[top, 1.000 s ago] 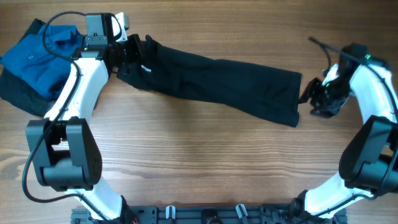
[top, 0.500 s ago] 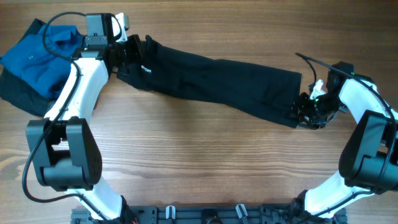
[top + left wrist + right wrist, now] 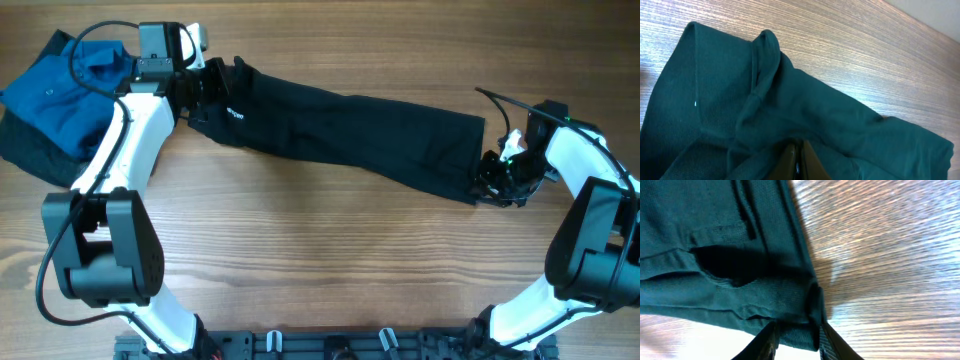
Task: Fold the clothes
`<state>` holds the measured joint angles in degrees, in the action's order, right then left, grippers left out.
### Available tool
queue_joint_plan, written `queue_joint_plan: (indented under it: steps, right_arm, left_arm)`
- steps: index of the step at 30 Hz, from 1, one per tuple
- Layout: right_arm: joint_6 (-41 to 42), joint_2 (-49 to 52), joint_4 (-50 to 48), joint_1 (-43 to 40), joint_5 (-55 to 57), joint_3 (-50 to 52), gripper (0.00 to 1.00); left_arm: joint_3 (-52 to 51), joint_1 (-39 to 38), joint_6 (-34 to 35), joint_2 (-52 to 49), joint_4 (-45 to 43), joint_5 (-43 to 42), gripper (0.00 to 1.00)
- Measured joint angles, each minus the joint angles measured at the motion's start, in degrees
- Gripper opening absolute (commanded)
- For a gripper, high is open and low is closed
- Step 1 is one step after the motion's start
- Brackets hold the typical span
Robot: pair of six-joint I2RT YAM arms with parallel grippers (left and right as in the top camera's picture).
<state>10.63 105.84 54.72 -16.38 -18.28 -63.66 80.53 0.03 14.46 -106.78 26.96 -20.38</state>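
The black T-shirt (image 3: 350,125) lies as a long narrow band from the upper left to the right of the wooden table, its white neck label (image 3: 234,112) near the left end. My left gripper (image 3: 205,85) is shut on the shirt's left end; in the left wrist view the fingers (image 3: 799,160) meet in bunched cloth (image 3: 790,100). My right gripper (image 3: 490,185) is at the shirt's right end. In the right wrist view its fingers (image 3: 797,335) straddle the lower corner hem (image 3: 715,220), and cloth fills the gap between them.
A blue collared shirt (image 3: 60,90) lies crumpled at the far left on a dark garment (image 3: 25,150), just behind my left arm. Bare wood (image 3: 320,250) lies in front of the shirt. The arm bases stand at the front edge.
My right gripper moved left and down from beside the shirt onto its right corner hem, then held there. The left arm and the shirt have not moved.
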Motion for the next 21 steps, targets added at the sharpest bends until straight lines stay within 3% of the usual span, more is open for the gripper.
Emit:
queue_joint_plan:
  steps: [3, 9, 17, 21]
  right_arm:
    - [0.11, 0.00, 0.07, 0.00, -1.05, 0.00, 0.05]
    - [0.17, 0.00, 0.92, 0.00, -1.49, -0.07, 0.05]
    - [-1.09, -4.74, 10.47, 0.00, -1.92, -7.39, 0.04]
    - [-1.68, -6.01, 4.00, 0.00, -5.95, -8.83, 0.04]
  left_arm:
    - [0.00, 0.00, 0.00, 0.00, 0.11, 0.07, 0.04]
    - [0.00, 0.00, 0.00, 0.00, 0.33, 0.66, 0.04]
    - [0.00, 0.02, -0.90, 0.17, 4.48, 1.60, 0.04]
    - [0.00, 0.02, -1.31, 0.31, 6.05, 3.45, 0.04]
